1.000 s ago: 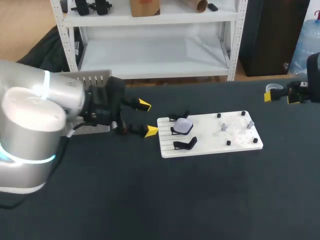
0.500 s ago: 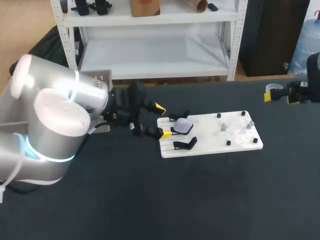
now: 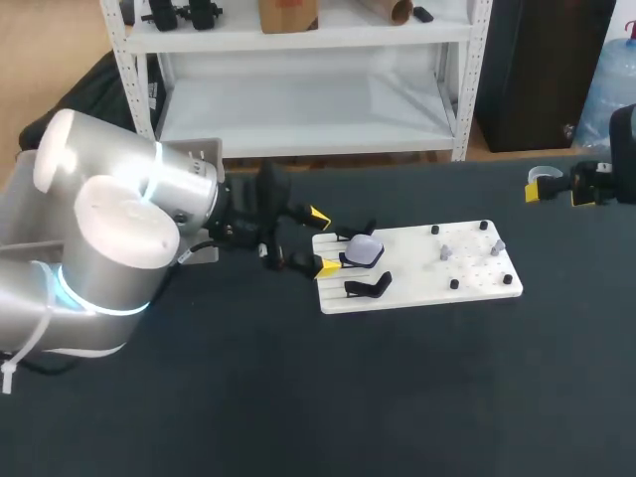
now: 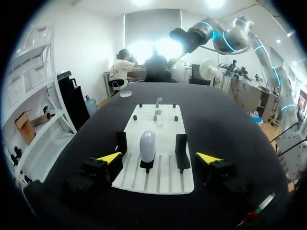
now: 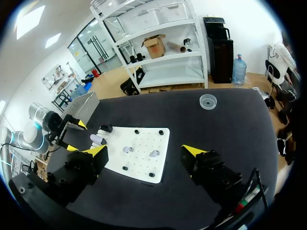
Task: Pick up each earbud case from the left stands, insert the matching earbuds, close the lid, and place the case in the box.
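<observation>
A white earbud case [image 3: 366, 248] stands on the middle black stand at the left end of the white board [image 3: 407, 283]. My left gripper [image 3: 322, 240] is open at that end, its yellow tips flanking the board's edge, just short of the case. Seen from the left wrist, the case [image 4: 147, 146] stands upright ahead of the open left gripper [image 4: 159, 157], with nothing touching it. Two pale earbuds [image 3: 445, 252] sit among black pegs on the board's right half. My right gripper [image 3: 556, 189] is open and empty, far off at the table's right edge.
Empty black stands [image 3: 368, 287] sit on either side of the case. A grey box [image 3: 189, 154] stands behind my left arm. A small clear dish [image 5: 207, 101] lies on the black table [image 3: 397, 397] near the right gripper.
My left gripper has moved right from beside the grey box to the board's left end, and is still moving slowly. The right arm has not moved.
</observation>
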{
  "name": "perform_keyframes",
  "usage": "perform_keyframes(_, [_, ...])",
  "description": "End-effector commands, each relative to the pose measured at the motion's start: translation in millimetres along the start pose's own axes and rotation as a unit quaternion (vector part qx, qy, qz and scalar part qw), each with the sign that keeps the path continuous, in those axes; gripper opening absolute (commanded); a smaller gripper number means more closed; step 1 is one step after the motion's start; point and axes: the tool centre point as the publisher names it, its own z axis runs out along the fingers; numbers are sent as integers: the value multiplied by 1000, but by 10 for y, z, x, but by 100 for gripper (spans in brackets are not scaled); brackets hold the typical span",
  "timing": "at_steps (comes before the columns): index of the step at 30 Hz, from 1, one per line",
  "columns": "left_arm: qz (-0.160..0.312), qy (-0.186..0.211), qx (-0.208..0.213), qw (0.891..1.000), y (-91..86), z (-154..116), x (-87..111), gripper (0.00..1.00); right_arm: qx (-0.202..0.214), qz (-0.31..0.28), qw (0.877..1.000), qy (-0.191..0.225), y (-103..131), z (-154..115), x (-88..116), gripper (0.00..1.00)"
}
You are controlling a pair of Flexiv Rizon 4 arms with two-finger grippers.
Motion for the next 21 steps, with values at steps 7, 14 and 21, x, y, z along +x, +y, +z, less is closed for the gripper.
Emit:
perform_keyframes(7, [-17, 6, -6, 1000, 116, 163, 5, 93, 0, 0, 1000, 0, -1, -3, -1, 100])
perform_keyframes(14, [-24, -2, 4, 1000, 169, 230, 32, 82, 0, 0, 1000, 0, -1, -3, -1, 100])
perform_keyframes(21, [-26, -6, 13, 1000, 218, 341, 74, 74, 0, 0, 1000, 0, -1, -3, -1, 100])
